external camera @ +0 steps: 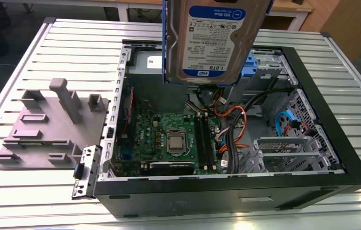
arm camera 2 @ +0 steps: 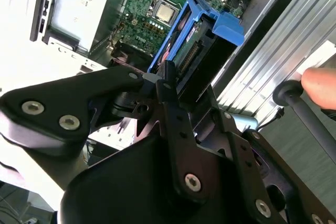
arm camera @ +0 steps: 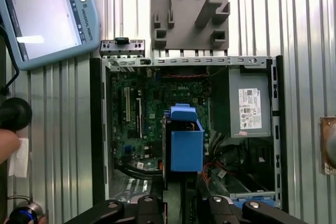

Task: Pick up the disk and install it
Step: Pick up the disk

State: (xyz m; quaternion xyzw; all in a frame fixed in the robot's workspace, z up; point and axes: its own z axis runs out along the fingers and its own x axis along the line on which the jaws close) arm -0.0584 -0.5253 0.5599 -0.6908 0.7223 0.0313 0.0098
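Note:
The disk, a silver drive with a white-and-blue label and blue side rails, hangs upright in the air above the open computer case. In the exterior view it sits at the top, over the case's back half. In the second wrist view the black gripper is shut on the disk at its connector end. The first wrist view looks straight down along the disk, with the gripper clamped on it above the motherboard.
The case lies on its side on a slatted metal table. Inside are cables, a grey power supply and a blue bracket at the drive bay. A grey fixture block sits beside the case. A teach pendant and a person's hand are nearby.

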